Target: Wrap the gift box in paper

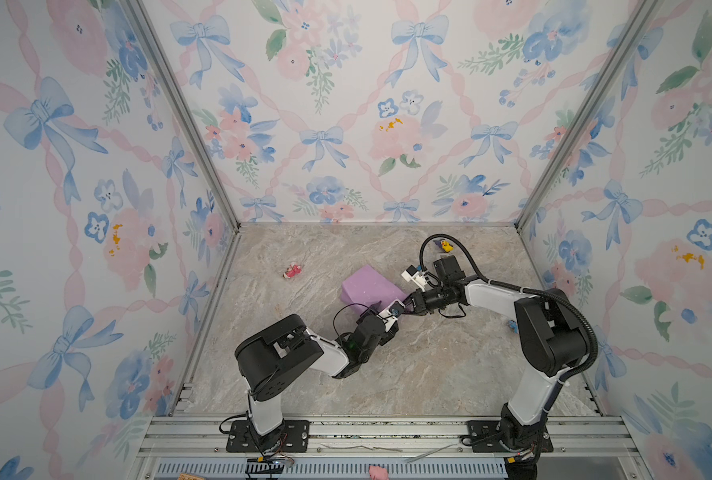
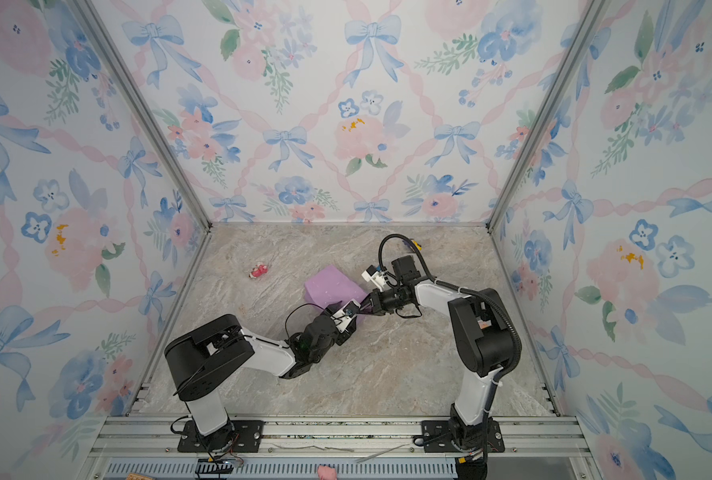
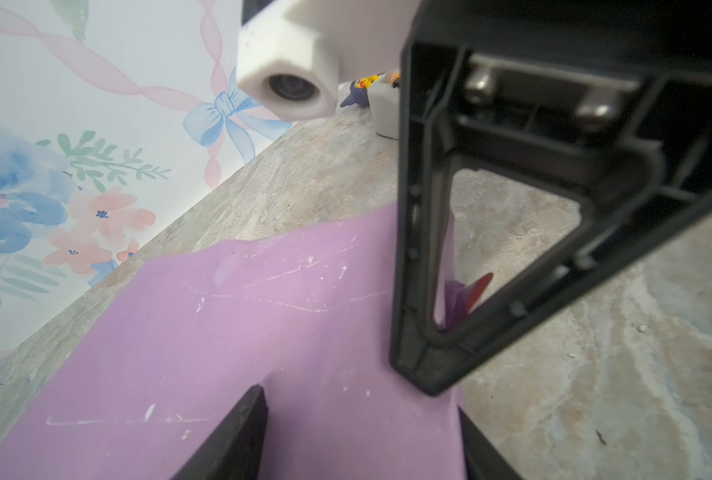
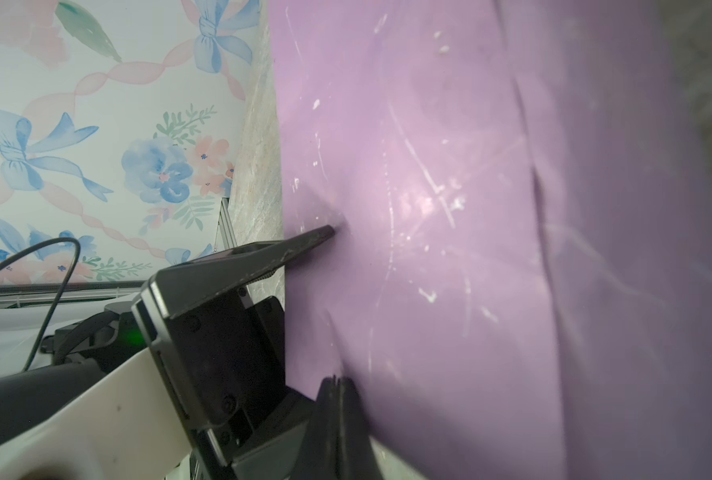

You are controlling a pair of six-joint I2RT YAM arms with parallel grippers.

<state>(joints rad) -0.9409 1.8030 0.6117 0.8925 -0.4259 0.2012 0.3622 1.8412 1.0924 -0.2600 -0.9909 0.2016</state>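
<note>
The paper (image 1: 369, 289) shows its lilac face, folded into a low block in the middle of the table in both top views (image 2: 331, 286). The gift box is hidden under it. My left gripper (image 1: 396, 311) is at the block's near right corner. In the left wrist view it (image 3: 360, 440) stands open with the paper (image 3: 263, 332) lying between the fingers. One left fingertip (image 4: 329, 230) dents the paper (image 4: 470, 208). My right gripper (image 1: 407, 300) meets the same corner. It (image 4: 337, 380) is shut, tips against the paper; whether it pinches a fold I cannot tell.
A small pink toy (image 1: 292, 271) lies at the left of the block. A yellow and purple toy (image 1: 445, 246) sits at the back right, behind the right arm's cable. A small blue thing (image 1: 512, 326) lies beside the right arm. Floral walls close in three sides.
</note>
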